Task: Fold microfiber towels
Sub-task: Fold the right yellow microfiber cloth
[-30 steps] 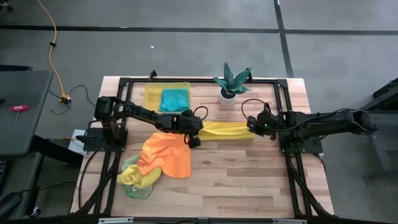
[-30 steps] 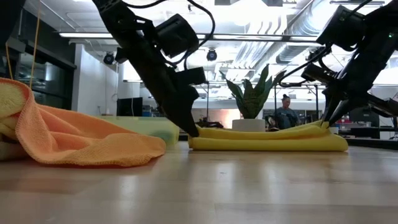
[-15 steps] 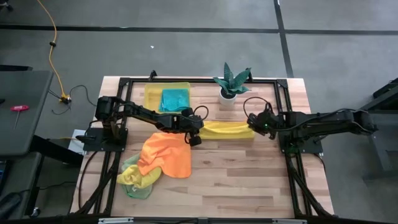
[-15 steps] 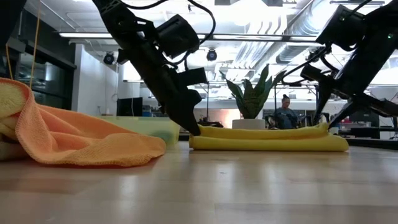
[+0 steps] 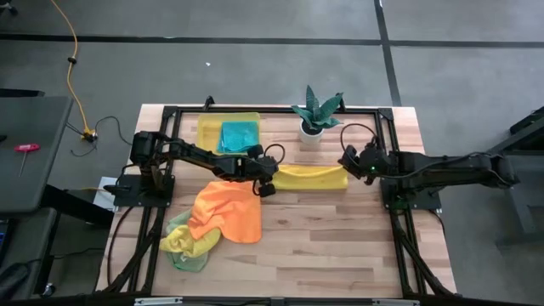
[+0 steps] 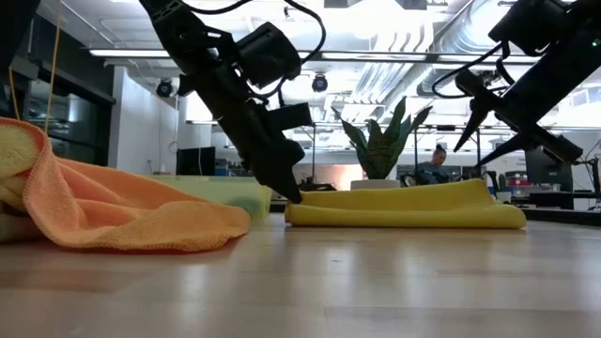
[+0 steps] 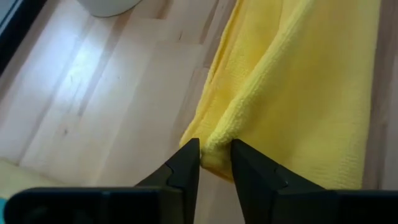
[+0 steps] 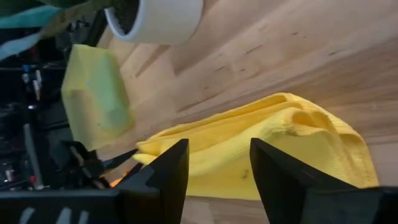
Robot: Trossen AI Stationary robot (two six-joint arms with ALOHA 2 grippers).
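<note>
A yellow microfiber towel (image 5: 310,177) lies folded into a long strip at the table's middle. My left gripper (image 7: 216,163) is down at the strip's left end, slightly open, with that end's corner (image 7: 214,148) between its fingertips. My right gripper (image 8: 217,168) is open and hangs above the towel's right end (image 6: 488,192), clear of it. An orange towel (image 5: 225,211) lies crumpled near the left, partly over a green and yellow heap (image 5: 183,246). A teal towel (image 5: 239,134) lies folded in the yellow bin (image 5: 208,129). My left gripper has its two fingertips (image 7: 186,163) on either side of the folded corner at the yellow towel's left end, slanting down from the table's left. I cannot tell whether they touch it. The towel lies on the table.
A potted plant (image 5: 316,115) in a white pot stands at the far edge, just behind the yellow towel. The bin sits at the far left. Bare wood (image 5: 340,246) stretches across the near right of the table.
My right gripper has opened, let go of the yellow towel's right end and risen clear of it. That end, earlier pinched up into a small peak, still stands up. The towel has otherwise stayed in place.
</note>
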